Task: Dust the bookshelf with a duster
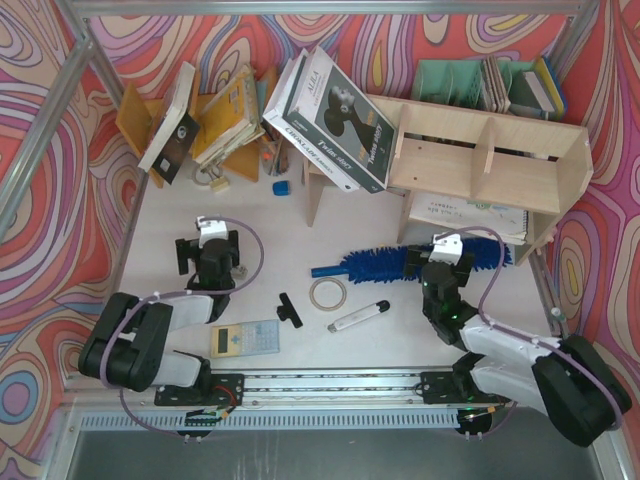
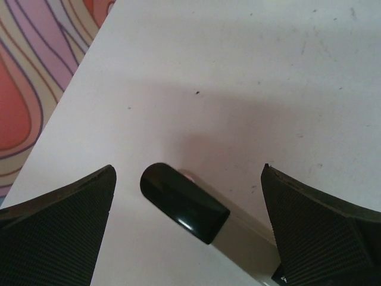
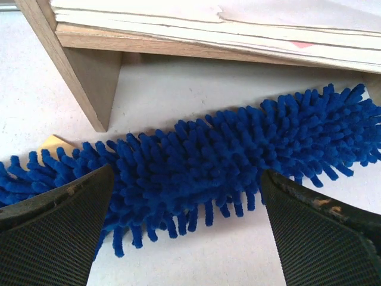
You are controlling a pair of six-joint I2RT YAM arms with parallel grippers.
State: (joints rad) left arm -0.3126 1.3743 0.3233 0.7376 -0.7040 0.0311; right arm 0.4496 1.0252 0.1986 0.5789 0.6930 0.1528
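Observation:
The bookshelf [image 1: 490,160], a low two-tier plywood unit, stands at the back right; its foot [image 3: 89,77] and bottom board show in the right wrist view. In front of it the fluffy blue duster [image 1: 375,265] lies flat on the table, its smooth handle [image 1: 325,271] pointing left. My right gripper [image 1: 442,258] hovers over the duster's right half. It is open, and the fluffy head [image 3: 226,161] lies between the spread fingers [image 3: 187,173] without being pinched. My left gripper [image 1: 210,250] stands open at the left, low over the table [image 2: 187,170], with a black-capped object [image 2: 183,202] lying loose between its fingers.
A large book [image 1: 335,115] leans on the shelf's left end. A teal organizer [image 1: 450,80] stands behind the shelf, an orange-brown rack with books [image 1: 200,120] at the back left. A tape ring [image 1: 327,293], a marker pen [image 1: 357,317], a black T-shaped piece [image 1: 289,310] and a calculator [image 1: 245,340] lie mid-table.

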